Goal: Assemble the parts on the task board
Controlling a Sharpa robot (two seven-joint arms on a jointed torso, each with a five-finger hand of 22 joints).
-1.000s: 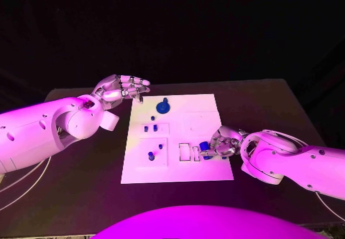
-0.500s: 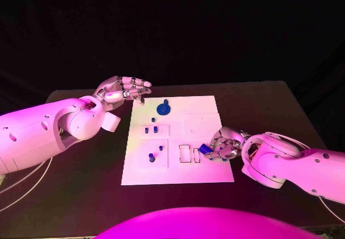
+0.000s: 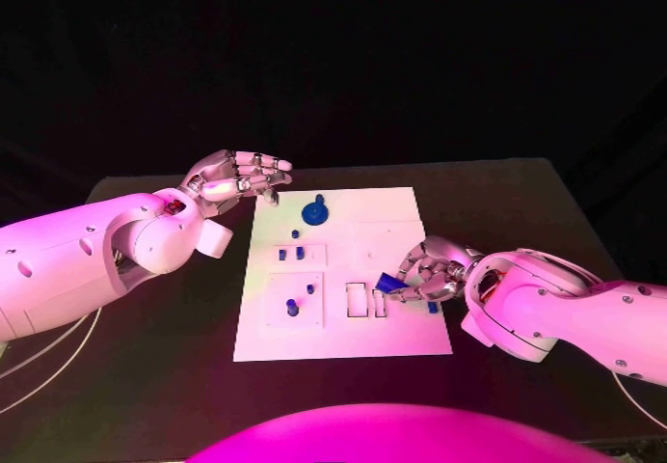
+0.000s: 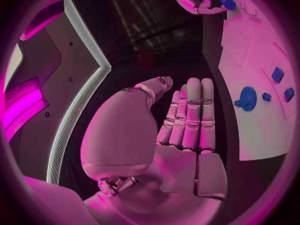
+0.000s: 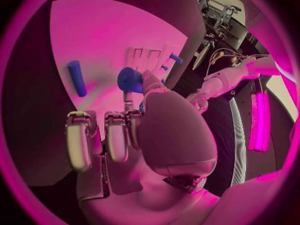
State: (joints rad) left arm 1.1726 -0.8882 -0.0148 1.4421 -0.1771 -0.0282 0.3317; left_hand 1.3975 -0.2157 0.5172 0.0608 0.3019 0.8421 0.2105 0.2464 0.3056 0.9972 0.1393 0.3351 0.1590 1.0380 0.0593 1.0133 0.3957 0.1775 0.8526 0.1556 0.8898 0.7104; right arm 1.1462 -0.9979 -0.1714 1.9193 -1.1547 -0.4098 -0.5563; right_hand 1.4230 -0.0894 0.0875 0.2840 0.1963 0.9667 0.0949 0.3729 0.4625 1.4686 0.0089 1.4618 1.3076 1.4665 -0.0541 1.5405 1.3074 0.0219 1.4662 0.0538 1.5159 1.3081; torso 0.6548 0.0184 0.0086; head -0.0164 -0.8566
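The white task board (image 3: pixel 396 207) lies mid-table. My right hand (image 3: pixel 428 270) hovers over its right side near the two slots (image 3: pixel 367 299) and pinches a small blue part (image 3: pixel 390 283) between thumb and finger; the right wrist view shows that part (image 5: pixel 130 80) at the fingertips. A blue rod (image 3: pixel 433 308) lies flat on the board just beside that hand, and the rod (image 5: pixel 77 78) is plain in the right wrist view. My left hand (image 3: pixel 239 177) hangs over the board's far left corner, fingers loosely bent and holding nothing.
A round blue knob (image 3: pixel 318 209) sits at the board's far end, with a small peg (image 3: pixel 295 232) and two small pieces (image 3: pixel 289 255) nearer. Two more pegs (image 3: pixel 292 307) stand in the left recess. Dark table (image 3: pixel 528 212) surrounds the board.
My right hand has drawn slightly toward the board's middle with the blue part in its pinch, uncovering the blue rod by the board's right edge. The left hand has barely moved.
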